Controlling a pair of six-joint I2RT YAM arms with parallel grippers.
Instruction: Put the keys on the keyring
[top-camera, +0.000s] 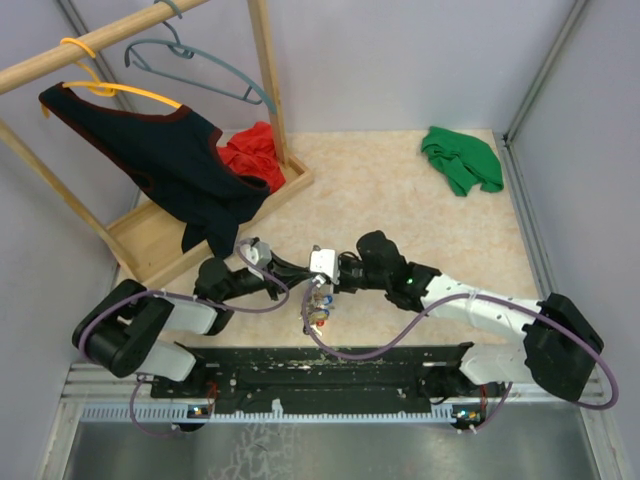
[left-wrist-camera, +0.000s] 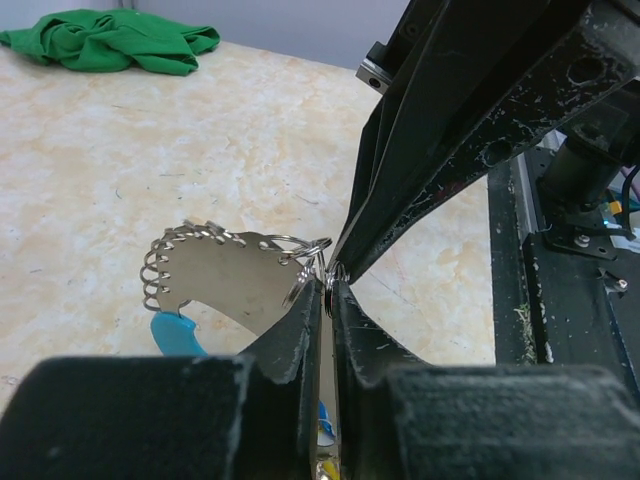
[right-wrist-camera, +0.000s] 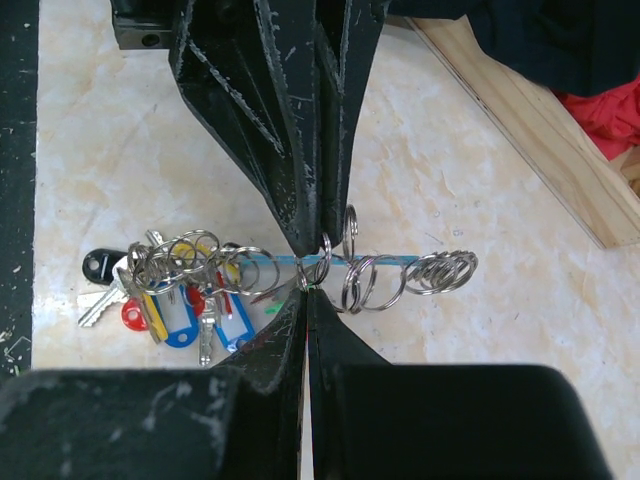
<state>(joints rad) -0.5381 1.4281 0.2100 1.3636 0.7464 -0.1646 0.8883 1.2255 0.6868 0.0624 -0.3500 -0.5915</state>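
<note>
The right gripper's (right-wrist-camera: 306, 290) jaws were pressed together, clamped on the keyring (right-wrist-camera: 400, 272) where its silvery coils were crossed by a light-blue strand. It was met tip to tip by the left gripper (left-wrist-camera: 327, 282), whose jaws were drawn almost together, with only a thin slit between them and a small split ring of the keyring pinched at their ends. Beside the grip, blue and yellow key tags (right-wrist-camera: 180, 312) were bunched with the keys (right-wrist-camera: 110, 300), a red-headed key (right-wrist-camera: 131, 316) among them; whether they were threaded on could not be told. The bundle was held near the middle of the tabletop's (top-camera: 400, 220) near edge. A green cloth (top-camera: 460, 160) was left at the far right corner and a wooden clothes rack (top-camera: 200, 235) along the left edge.
</note>
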